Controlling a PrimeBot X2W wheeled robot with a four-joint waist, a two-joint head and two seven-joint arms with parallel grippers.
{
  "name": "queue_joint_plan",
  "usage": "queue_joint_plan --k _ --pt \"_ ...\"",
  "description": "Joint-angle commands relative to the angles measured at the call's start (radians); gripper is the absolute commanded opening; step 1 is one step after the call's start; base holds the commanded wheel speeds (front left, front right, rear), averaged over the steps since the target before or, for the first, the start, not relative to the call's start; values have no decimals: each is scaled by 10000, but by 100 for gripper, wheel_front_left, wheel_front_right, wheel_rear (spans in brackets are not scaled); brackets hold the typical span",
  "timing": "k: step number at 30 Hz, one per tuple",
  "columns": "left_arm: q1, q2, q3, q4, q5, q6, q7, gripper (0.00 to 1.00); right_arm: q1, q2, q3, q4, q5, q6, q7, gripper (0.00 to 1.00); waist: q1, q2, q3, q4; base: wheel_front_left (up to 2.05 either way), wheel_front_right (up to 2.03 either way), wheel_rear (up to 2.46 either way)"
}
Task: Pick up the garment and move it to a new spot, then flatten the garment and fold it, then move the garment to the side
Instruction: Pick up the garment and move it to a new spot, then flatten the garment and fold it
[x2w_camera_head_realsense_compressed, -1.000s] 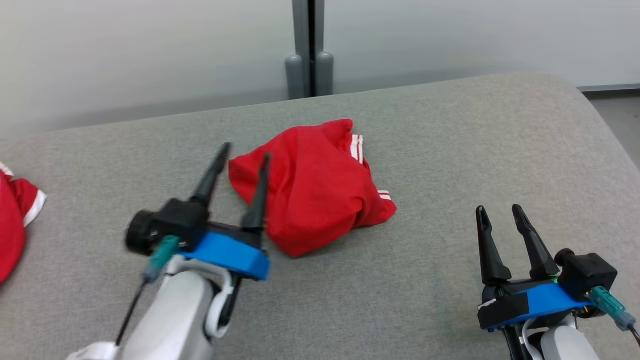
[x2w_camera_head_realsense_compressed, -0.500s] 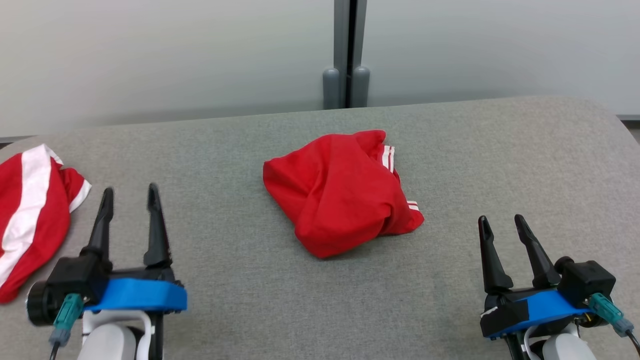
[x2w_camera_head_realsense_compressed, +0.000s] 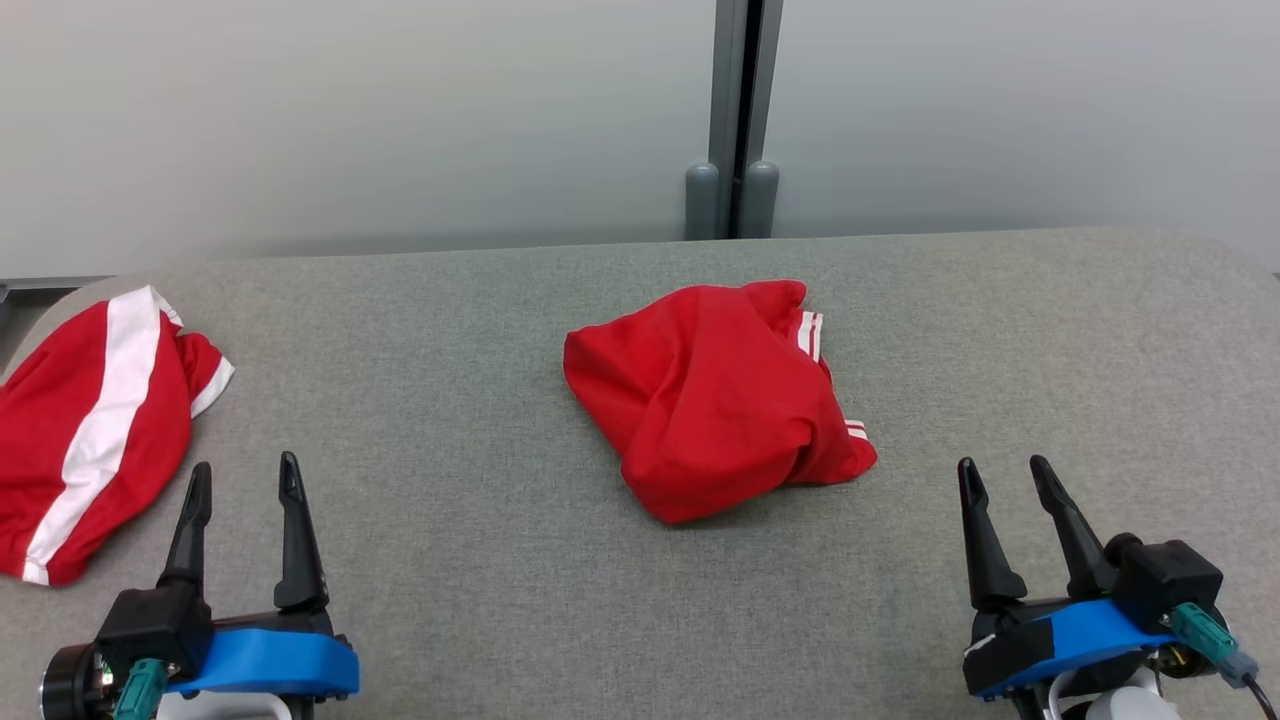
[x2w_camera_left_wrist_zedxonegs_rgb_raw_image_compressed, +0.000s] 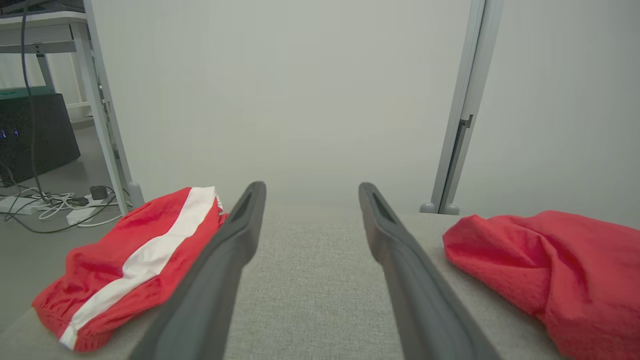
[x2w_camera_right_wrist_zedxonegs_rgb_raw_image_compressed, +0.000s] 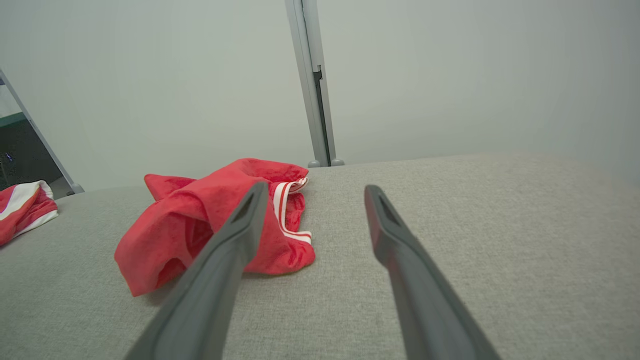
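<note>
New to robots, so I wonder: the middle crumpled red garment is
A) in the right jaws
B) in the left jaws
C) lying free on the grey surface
C: the crumpled red garment lies alone on the grey surface, with nothing gripping it.

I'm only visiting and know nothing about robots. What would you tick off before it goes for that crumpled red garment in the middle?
1. Left pincer open, holding nothing: ok.
2. Right pincer open, holding nothing: ok.
3. Crumpled red garment lies free on the grey table, apart from both pincers: ok.
4. Garment flat enough for folding: not ok, it is bunched up.
5. Second red garment, with a white stripe, lies apart at the table's left end: ok.
6. Where the crumpled garment's hem or collar sits: cannot tell, the folds hide it.
</note>
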Motion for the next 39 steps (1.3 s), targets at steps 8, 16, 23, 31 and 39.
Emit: queue_joint_plan --k 8,16,23,31,39 --pt "418 -268 281 192 421 -139 -47 100 154 -47 37 335 -135 5 -34 100 0 0 -161 48 0 0 0" --pt "444 -385 510 295 622 -183 -47 100 115 -47 65 563 -201 5 -34 100 0 0 -140 52 0 0 0" --pt "344 -460 621 333 762 -275 -47 100 73 -47 47 601 -226 5 -34 100 0 0 -91 60 0 0 0" --pt "181 -599 634 306 858 -394 -48 100 -504 -47 -96 851 -540 5 -33 100 0 0 -6 228 0 0 0" --pt "-184 -698 516 346 934 -553 -48 100 -2466 -53 -251 1583 -1454 5 168 100 0 0 387 648 0 0 0"
